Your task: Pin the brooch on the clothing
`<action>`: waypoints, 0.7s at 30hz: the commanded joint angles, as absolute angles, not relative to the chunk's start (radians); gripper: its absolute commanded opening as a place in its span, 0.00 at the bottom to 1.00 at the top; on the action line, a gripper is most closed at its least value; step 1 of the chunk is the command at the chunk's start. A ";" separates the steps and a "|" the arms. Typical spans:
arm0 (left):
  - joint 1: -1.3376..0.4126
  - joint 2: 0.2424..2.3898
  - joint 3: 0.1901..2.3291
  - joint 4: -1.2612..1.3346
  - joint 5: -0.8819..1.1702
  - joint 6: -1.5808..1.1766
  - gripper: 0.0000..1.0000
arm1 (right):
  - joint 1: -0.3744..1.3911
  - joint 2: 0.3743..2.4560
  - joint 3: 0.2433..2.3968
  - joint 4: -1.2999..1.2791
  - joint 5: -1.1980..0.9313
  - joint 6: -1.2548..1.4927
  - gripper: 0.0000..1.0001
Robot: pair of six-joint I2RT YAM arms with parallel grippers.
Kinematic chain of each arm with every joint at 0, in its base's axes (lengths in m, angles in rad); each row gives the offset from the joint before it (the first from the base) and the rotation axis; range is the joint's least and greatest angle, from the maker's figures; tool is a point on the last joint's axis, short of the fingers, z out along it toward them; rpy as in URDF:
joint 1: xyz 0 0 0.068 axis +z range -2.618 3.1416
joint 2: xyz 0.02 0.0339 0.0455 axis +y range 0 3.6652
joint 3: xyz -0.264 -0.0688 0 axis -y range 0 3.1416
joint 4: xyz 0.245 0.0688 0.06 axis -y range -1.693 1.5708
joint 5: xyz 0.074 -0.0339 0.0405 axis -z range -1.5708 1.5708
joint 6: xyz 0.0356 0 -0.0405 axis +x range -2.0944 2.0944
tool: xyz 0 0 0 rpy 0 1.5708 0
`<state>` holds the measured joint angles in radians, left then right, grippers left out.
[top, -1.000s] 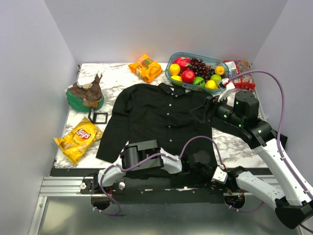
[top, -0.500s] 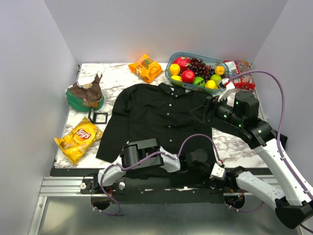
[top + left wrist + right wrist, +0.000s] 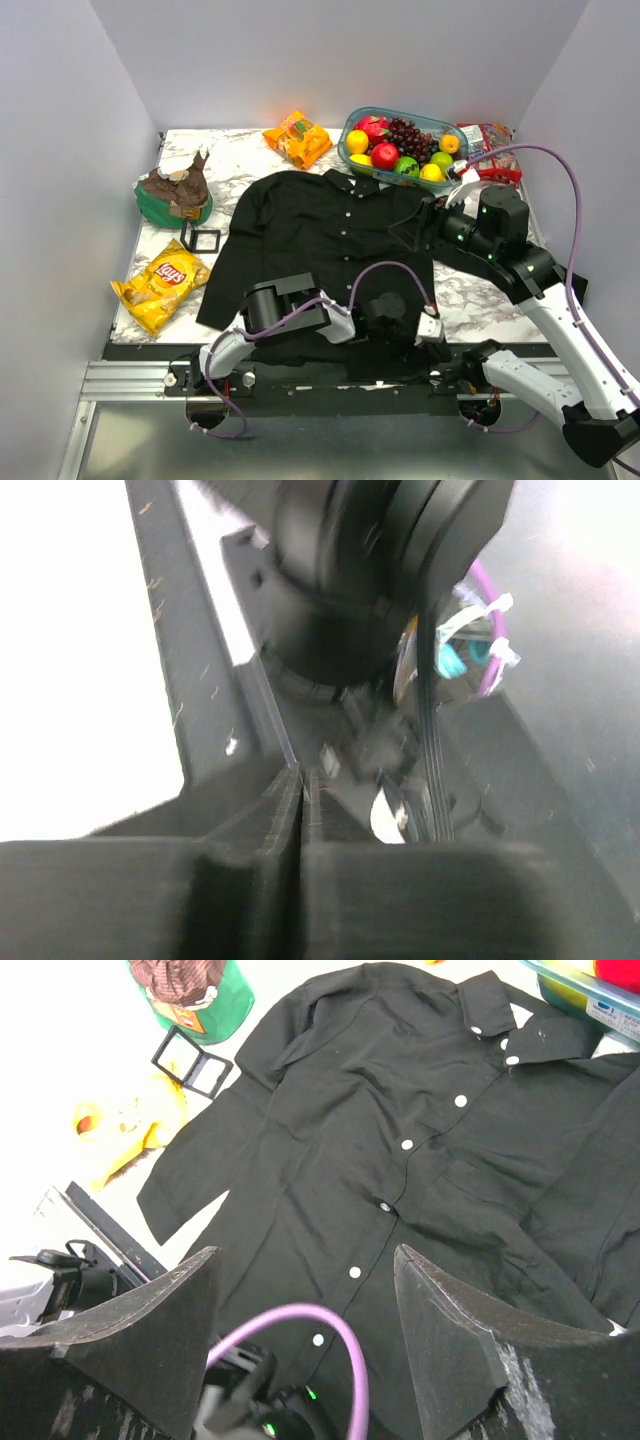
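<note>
The clothing, a black button-up shirt [image 3: 325, 235] with white buttons, lies flat mid-table; it fills the right wrist view [image 3: 400, 1160]. I cannot pick out the brooch in any view. My right gripper [image 3: 415, 222] hovers over the shirt's right side, jaws wide open and empty; in its wrist view [image 3: 305, 1300] the button row runs between the fingers [image 3: 455, 1340]. My left gripper [image 3: 430, 328] sits low at the table's near edge by the shirt hem. In its blurred wrist view [image 3: 302, 780] the jaws are pressed together with nothing seen between them, facing an arm base.
A small black square frame box [image 3: 200, 240] lies left of the shirt, beside a green bowl [image 3: 175, 205] and a yellow chip bag [image 3: 162, 285]. An orange snack bag [image 3: 297, 138] and a fruit basket [image 3: 455, 128] stand at the back. A purple cable [image 3: 320, 1330] crosses under my right gripper.
My left gripper has slid level, forward and left toward the shirt hem. The right arm and the shirt have not moved.
</note>
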<state>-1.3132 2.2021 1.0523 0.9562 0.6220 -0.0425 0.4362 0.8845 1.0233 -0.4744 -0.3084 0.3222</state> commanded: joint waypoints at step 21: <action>-1.569 1.868 0.913 0.728 0.143 -0.224 0.69 | 0.428 0.881 1.054 -0.491 -0.304 0.313 0.80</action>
